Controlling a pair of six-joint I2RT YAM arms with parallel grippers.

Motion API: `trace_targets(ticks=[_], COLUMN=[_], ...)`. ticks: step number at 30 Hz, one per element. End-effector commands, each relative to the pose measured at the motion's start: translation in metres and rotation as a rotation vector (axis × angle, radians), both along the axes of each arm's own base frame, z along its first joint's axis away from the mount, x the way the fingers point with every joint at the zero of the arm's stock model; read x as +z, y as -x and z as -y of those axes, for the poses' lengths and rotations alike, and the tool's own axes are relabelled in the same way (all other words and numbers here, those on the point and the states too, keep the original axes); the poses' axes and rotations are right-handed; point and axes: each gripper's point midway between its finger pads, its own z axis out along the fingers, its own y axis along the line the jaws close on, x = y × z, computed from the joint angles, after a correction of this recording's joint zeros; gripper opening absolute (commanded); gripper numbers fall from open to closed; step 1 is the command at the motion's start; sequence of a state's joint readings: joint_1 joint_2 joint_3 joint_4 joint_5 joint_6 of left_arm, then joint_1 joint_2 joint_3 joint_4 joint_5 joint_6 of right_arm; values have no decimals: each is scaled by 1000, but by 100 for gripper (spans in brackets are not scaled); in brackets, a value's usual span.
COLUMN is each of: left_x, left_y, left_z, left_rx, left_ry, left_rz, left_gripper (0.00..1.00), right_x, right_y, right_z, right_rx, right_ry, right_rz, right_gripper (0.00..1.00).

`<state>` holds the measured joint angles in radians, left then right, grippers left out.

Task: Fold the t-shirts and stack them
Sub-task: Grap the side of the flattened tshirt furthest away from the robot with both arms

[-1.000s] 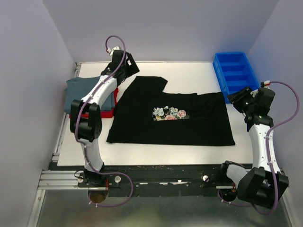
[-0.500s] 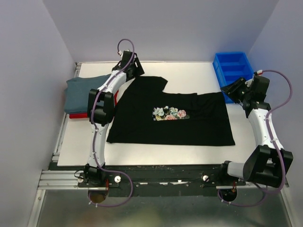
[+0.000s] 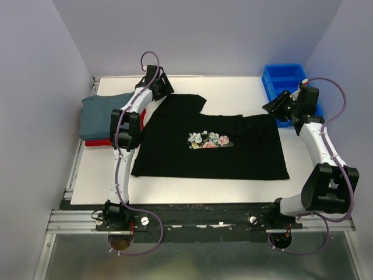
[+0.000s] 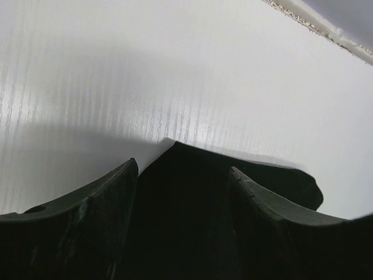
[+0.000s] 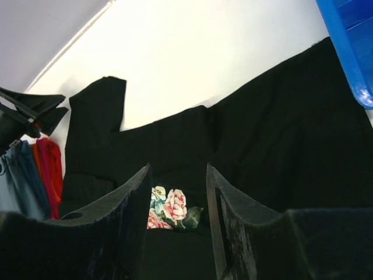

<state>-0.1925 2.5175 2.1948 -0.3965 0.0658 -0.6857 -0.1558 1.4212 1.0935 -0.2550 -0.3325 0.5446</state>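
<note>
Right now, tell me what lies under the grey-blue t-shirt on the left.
A red t-shirt: only strips show at the near and right edges of the grey-blue t-shirt. The rest is covered; anything else beneath cannot be seen.

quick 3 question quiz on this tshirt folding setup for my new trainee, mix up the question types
1. True or false: the grey-blue t-shirt lies on top of the red t-shirt.
2. Where does the blue bin sit? A) at the far right corner of the table B) at the near left corner C) at the table's middle
3. Fill in: the fingers of the left gripper and the right gripper, both at far corners of the black t-shirt, are ___ (open or shut).

Key: 1 true. 2 A. 3 open; neither holds any cloth.
</note>
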Motion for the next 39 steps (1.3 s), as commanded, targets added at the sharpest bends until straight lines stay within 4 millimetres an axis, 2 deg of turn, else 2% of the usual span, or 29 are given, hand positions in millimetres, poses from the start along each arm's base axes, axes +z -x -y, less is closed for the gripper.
trace_targets(ticks=[1,6,8,14,15,19,24,30,35,39], left_x=[-6,-20,-25,-27,-24,-9,11,30,41,52], left_y=[-10,-8,-7,-8,-9,-13,-7,3,5,4], left_z=[13,24,26,22,22,18,14,10,-11,-35], left_rx=[-38,-69,-76,-93,-101,-122,-148,-190,-167,-128], left_ry=[81,151,164,181,200,229,197,144,87,51], left_rz=[6,-32,-40,-28,-16,50,136,198,223,240], left_gripper=[72,69,64,28,19,1,0,0,0,0], right_x=[2,-7,-12,-23,-24,-35,-56,-80,-92,-94], right_y=[-4,-12,-15,-17,-18,-22,-25,-35,-52,-70], right_z=[5,7,6,7,8,22,45,55,54,56], right_rx=[-10,-5,2,-4,-3,-23,-72,-90,-81,-90], right_ry=[49,89,100,127,136,208,325,416,465,499], right_rz=[-1,-54,-79,-106,-110,-172,-271,-361,-396,-398], right_gripper=[50,50,49,49,49,49,48,44,42,42])
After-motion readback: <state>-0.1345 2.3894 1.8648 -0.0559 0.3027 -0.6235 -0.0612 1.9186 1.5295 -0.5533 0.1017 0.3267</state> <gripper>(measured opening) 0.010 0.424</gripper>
